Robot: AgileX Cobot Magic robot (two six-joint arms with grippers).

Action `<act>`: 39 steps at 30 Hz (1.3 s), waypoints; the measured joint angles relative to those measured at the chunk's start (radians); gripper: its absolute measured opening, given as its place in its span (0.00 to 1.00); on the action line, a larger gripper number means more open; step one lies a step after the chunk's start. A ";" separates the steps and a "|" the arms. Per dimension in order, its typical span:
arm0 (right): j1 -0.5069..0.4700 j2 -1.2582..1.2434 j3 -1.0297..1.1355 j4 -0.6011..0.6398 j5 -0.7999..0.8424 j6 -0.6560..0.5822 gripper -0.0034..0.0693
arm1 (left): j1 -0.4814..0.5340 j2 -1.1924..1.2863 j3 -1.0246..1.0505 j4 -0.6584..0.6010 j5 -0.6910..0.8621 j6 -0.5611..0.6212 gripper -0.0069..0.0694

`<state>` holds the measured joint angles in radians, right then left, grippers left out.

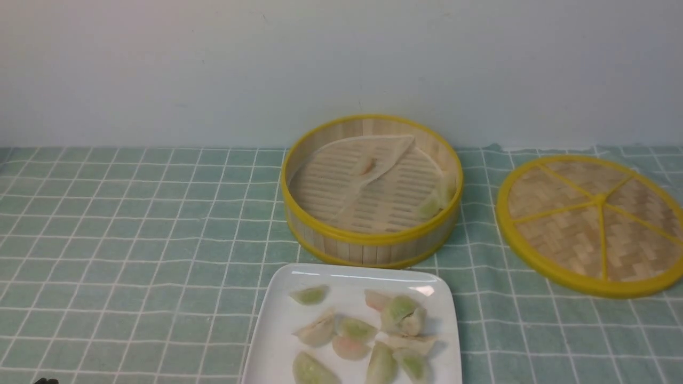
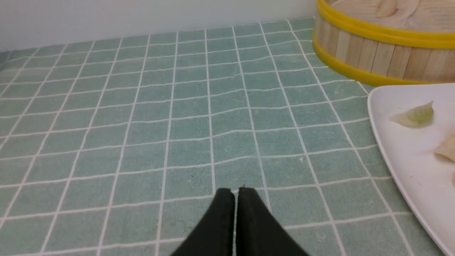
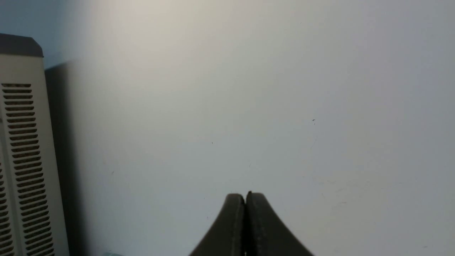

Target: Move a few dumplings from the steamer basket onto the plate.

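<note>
The steamer basket (image 1: 368, 241) stands at the middle of the table, its whitish liner (image 1: 347, 176) folded over. A pinkish dumpling (image 1: 366, 165) shows by the fold, and a pale green one (image 1: 433, 204) lies against the right wall. The white plate (image 1: 277, 330) sits just in front, holding several dumplings (image 1: 403, 314). My left gripper (image 2: 236, 192) is shut and empty, low over the cloth to the left of the plate (image 2: 401, 156), where one green dumpling (image 2: 416, 115) shows. My right gripper (image 3: 245, 195) is shut and empty, facing a bare wall.
The flat woven lid (image 1: 592, 224) with yellow spokes lies right of the steamer (image 2: 376, 53). A green checked cloth (image 1: 133, 229) covers the table, with a pale wall behind. A white vented casing (image 3: 21, 160) shows in the right wrist view.
</note>
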<state>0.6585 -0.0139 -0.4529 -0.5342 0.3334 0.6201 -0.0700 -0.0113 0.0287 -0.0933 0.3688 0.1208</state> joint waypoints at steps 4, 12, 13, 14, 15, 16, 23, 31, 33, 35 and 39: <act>0.000 0.000 0.000 0.000 0.000 0.000 0.03 | 0.000 0.000 0.000 0.000 0.000 0.001 0.08; 0.000 0.000 0.000 0.000 0.000 0.000 0.03 | 0.000 0.000 0.000 0.000 0.000 0.001 0.08; 0.000 0.000 0.000 0.000 0.000 0.000 0.03 | 0.000 0.000 0.000 0.000 0.000 0.001 0.08; 0.000 0.000 0.000 0.000 0.000 0.000 0.03 | 0.000 0.000 0.000 0.000 0.000 0.001 0.08; 0.000 0.000 0.000 0.000 0.000 0.000 0.03 | 0.000 0.000 0.000 0.000 0.000 0.001 0.08; 0.000 0.000 0.000 0.000 0.000 0.000 0.03 | 0.000 0.000 0.000 0.000 0.000 0.001 0.08; 0.000 0.000 0.000 0.009 -0.001 -0.009 0.03 | 0.000 0.000 0.000 0.000 0.000 0.002 0.08; 0.000 0.000 0.013 0.409 0.000 -0.437 0.03 | 0.000 0.000 0.000 0.000 0.000 0.002 0.08; 0.000 0.000 0.019 0.499 0.000 -0.527 0.03 | 0.000 0.000 0.000 0.000 0.000 0.002 0.08; 0.000 0.000 0.021 0.560 0.000 -0.598 0.03 | 0.000 0.000 0.000 0.000 0.001 0.002 0.08; 0.000 0.000 0.022 0.630 0.002 -0.660 0.03 | 0.000 0.000 0.000 0.000 0.001 0.002 0.08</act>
<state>0.6585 -0.0139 -0.4310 0.0955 0.3355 -0.0404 -0.0700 -0.0113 0.0287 -0.0933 0.3699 0.1227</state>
